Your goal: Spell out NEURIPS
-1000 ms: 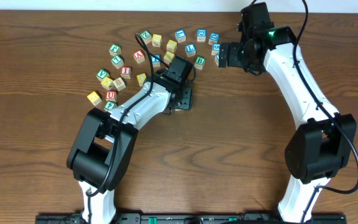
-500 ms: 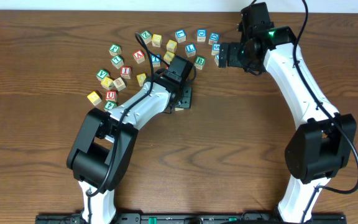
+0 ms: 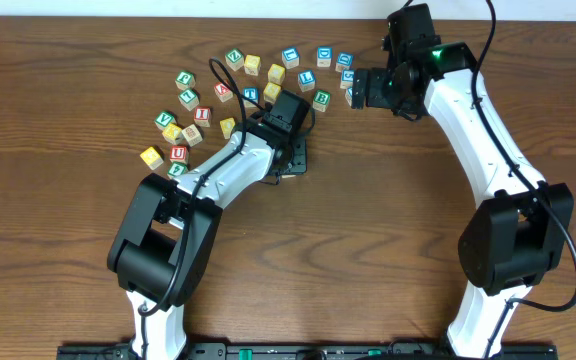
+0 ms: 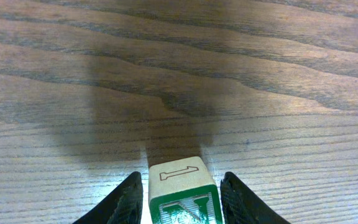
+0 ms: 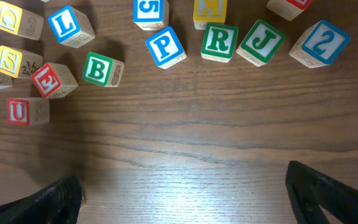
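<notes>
Presently, item one: N cube (image 4: 184, 198), green-bordered, standing on bare table (image 4: 179, 62), left gripper (image 4: 182, 182) flanking both side faces closely; whether it presses cannot be told. Judged light, rigid, smooth-painted wood, so take it squarely by opposite flat faces. Right gripper (image 5: 185, 199) spread wide, empty, above bare table, short of P cube (image 5: 166, 45), R cube (image 5: 220, 41), E cube (image 5: 50, 79), U cube (image 5: 21, 111). Containers: none in view

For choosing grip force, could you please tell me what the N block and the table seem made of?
N block: likely wood, pale unpainted top face, green printed front. Table: wood or wood-look laminate; brown streaked grain, faint sheen.
</notes>
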### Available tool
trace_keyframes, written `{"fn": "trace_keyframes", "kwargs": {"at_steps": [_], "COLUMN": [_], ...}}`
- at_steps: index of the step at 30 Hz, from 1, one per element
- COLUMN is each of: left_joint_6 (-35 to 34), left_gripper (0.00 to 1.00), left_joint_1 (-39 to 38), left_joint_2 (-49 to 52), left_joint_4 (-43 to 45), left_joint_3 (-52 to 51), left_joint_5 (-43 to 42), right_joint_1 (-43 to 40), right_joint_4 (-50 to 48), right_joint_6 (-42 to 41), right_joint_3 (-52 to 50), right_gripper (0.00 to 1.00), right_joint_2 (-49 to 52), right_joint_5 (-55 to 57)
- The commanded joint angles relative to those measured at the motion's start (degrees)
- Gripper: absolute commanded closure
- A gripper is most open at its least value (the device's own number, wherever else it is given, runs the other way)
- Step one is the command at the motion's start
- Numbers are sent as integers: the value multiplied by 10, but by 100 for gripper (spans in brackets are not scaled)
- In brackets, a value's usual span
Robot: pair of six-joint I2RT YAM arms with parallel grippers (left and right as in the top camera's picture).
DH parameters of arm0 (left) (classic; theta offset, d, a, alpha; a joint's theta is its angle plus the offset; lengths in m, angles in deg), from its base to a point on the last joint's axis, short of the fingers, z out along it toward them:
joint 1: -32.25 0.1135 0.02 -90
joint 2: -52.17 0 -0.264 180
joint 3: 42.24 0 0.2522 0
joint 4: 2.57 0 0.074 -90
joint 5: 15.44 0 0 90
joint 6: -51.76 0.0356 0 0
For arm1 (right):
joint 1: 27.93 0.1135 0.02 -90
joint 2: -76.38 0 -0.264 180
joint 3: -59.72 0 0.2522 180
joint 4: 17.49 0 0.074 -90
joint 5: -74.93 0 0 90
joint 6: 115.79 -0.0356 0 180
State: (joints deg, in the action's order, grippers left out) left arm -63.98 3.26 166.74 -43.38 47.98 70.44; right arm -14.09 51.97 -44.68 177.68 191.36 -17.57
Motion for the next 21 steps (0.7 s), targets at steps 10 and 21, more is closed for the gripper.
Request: {"fn": "trace_keyframes", "kwargs": {"at_steps": [10,21], "left_joint_6": [-9,-3], "left_gripper": [64,68], "left_joint_1": [-1,-1], "left_joint_2": [4,4], "left_joint_4": [1,16], "left_joint_3": [-1,-1], "left_joint_5": [47,52], "right_joint_1": [5,5], "right_joint_4": [0,0], "right_joint_6": [-4,-4], "right_joint_3": [10,10], "right_gripper": [1,1], "right_joint_2": [5,5], "right_joint_5": [9,9]}}
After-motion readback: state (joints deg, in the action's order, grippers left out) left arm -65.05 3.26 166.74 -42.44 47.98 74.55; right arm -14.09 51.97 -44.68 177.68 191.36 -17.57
